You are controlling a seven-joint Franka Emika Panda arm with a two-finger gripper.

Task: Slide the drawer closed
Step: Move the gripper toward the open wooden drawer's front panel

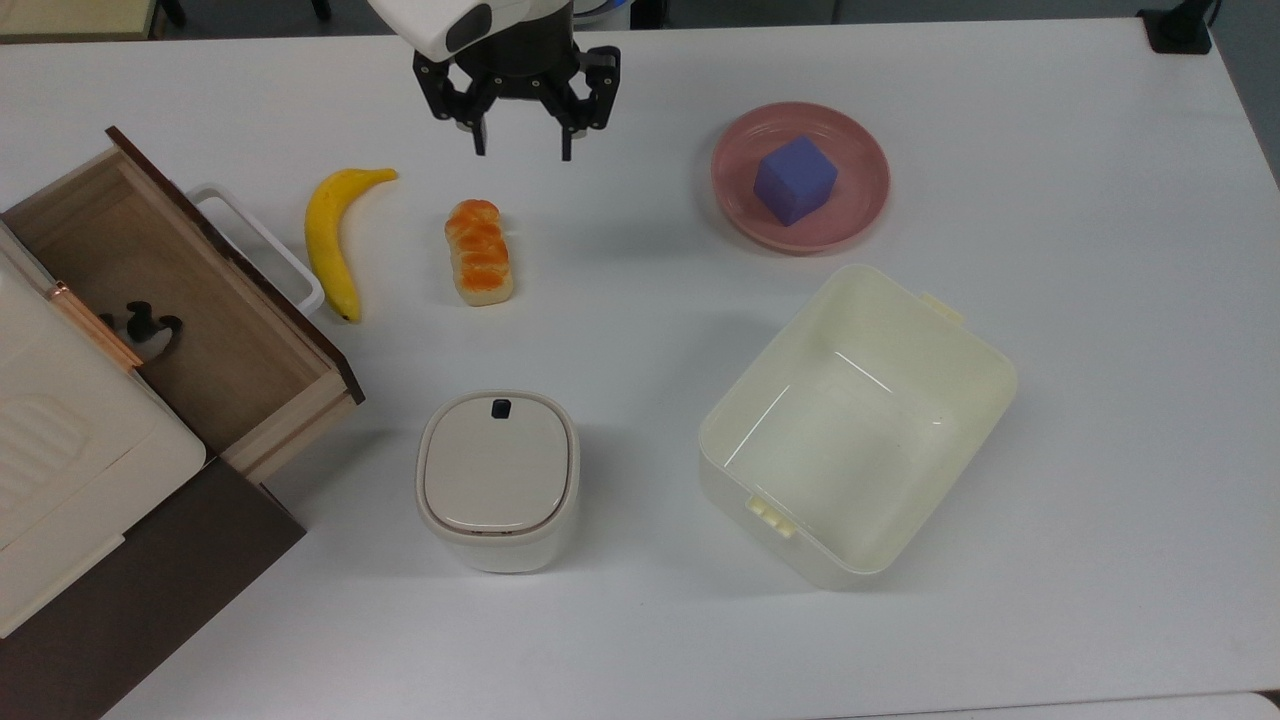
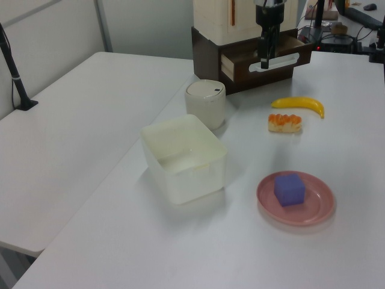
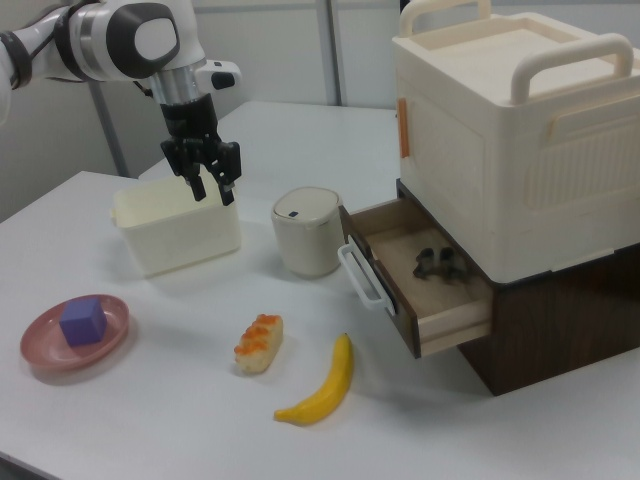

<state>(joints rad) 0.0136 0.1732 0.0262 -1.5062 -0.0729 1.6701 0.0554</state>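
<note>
The drawer (image 1: 200,300) stands pulled out of the dark brown cabinet (image 1: 150,590) at the top view's left. It is a light-wood box with a dark front panel and a white loop handle (image 1: 262,246), and a small dark object (image 1: 146,323) lies inside. The right view shows the same drawer (image 3: 432,290) open, handle (image 3: 361,276) facing the table. My gripper (image 1: 521,150) hangs open and holds nothing, up near the table's far edge in the top view, well to the right of the handle. It also appears in the right view (image 3: 211,190) and the left view (image 2: 264,59).
A banana (image 1: 333,238) and a bread roll (image 1: 479,251) lie between my gripper and the drawer. A white lidded bin (image 1: 497,478), a cream plastic tub (image 1: 855,420) and a pink plate (image 1: 870,190) with a purple cube (image 1: 794,180) also stand on the table. A cream case (image 3: 520,130) sits on the cabinet.
</note>
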